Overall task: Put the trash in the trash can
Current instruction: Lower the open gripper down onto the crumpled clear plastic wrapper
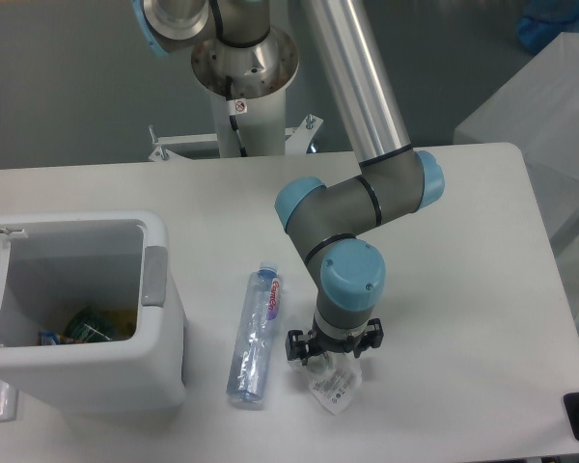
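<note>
white table [482, 289] on a grey floor [68, 87].

Bottle [254, 340] between trash can [164, 365] on left and wrapper [335, 388] on right.

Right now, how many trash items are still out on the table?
2: the bottle lies beside the bin; the wrapper sits right of it, under the pincer. The arm may hide more.
</note>
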`<action>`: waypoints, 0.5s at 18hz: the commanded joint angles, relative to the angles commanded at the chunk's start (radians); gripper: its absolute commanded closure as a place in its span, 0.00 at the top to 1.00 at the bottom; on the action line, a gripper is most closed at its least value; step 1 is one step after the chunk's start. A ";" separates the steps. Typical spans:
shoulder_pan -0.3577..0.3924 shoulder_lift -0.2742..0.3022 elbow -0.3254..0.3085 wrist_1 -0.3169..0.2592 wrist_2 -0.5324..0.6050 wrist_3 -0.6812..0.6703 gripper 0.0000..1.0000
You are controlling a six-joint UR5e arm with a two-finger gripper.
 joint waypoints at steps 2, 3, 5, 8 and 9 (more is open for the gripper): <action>0.000 0.003 0.000 0.000 0.003 -0.002 0.59; 0.000 0.003 0.000 0.000 0.003 0.000 0.55; 0.000 0.003 0.000 0.000 0.006 -0.002 0.44; 0.000 0.006 0.002 -0.002 0.006 -0.003 0.21; 0.000 0.008 0.002 -0.002 0.006 -0.003 0.10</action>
